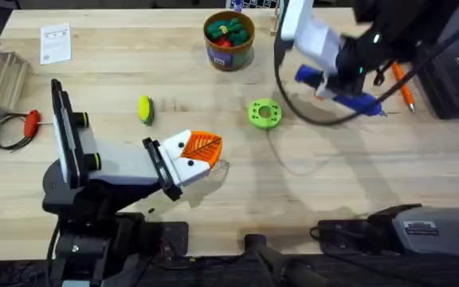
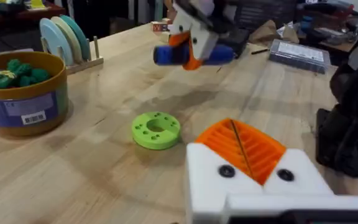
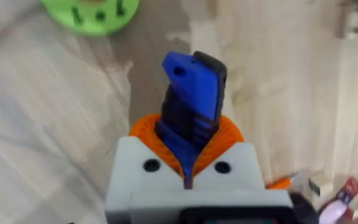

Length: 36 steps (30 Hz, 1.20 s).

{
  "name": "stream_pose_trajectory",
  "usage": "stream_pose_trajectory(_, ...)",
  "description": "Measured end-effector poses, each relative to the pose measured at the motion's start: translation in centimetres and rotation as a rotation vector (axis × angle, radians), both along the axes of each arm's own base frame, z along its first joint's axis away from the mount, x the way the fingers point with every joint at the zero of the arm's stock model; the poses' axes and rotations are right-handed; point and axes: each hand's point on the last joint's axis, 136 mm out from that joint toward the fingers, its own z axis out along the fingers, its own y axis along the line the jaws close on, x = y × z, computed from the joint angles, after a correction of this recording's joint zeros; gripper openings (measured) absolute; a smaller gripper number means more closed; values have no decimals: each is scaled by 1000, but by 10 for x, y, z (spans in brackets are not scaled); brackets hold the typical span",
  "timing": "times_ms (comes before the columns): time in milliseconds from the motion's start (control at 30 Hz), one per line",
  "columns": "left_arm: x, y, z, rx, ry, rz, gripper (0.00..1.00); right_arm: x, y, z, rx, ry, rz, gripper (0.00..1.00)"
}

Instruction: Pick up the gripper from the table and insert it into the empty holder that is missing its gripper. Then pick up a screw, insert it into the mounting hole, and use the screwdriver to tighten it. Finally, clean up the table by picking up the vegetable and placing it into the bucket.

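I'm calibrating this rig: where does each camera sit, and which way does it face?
Overhead: above the arm bases, looking down and forward; both arms, bucket, vegetable.
Left wrist: on the left hand, facing across the table at the green disc.
Right wrist: on the right hand, looking down past the screwdriver.
Shared: the disc shows in all three.

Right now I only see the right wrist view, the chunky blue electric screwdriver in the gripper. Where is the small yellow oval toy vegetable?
Observer: The yellow vegetable lies on the wooden table, left of the flat green disc with holes.
Operator: And the round brown-rimmed bucket?
Observer: The bucket stands near the table's far edge, beyond the disc, holding red and green toy vegetables.
Operator: Is the left arm in the way?
Observer: No, the left gripper sits nearer the bases than the vegetable, off that path.
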Motion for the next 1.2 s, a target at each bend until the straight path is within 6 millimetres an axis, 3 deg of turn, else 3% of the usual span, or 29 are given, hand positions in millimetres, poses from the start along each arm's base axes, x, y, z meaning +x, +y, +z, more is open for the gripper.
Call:
stream_pose_trajectory(133,0,0,0,0,0,0,5,-3,-10,-28,-43,1,82,24)
stream_pose_trajectory(400,0,0,0,0,0,0,5,-8,-37,-59,-92,17,139,24)
stream_pose_trajectory(433,0,0,0,0,0,0,5,-9,-42,-73,-102,51,150,24)
stream_pose_trajectory(633,0,0,0,0,0,0,5,-9,-41,-91,-106,98,173,24)
stream_pose_trajectory(667,0,0,0,0,0,0,5,-9,-41,-91,-105,98,172,64)
stream_pose_trajectory(867,0,0,0,0,0,0,5,0,-39,-82,-104,50,180,919)
stream_pose_trajectory(933,0,0,0,0,0,0,5,1,-38,-80,-107,44,185,973)
stream_pose_trajectory(1100,0,0,0,0,0,0,6,-8,-28,-73,-103,46,199,980)
stream_pose_trajectory(1200,0,0,0,1,-3,0,421,-8,-16,-53,-85,-20,194,980)
